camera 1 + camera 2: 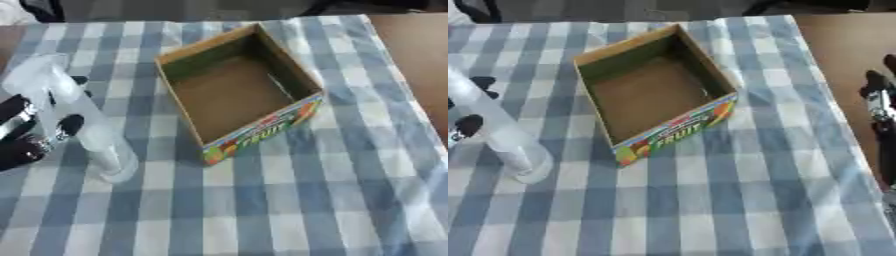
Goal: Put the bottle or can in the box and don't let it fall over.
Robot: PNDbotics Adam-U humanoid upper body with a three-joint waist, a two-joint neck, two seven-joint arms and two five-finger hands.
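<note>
Already at the bottle: left hand [26,131], fingers [68,125] open around the clear bottle [87,125], box [302,107] just to its right.
Bottle stands on the desk [289,200], long axis leaning top-left; right hand [878,100] sits far off at the right edge, fingers unreadable, so left is nearer.

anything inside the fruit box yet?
No. The fruit box shows only its bare brown floor and inner walls; the near wall hides a thin strip of floor. The clear bottle is outside, at the left hand.
</note>
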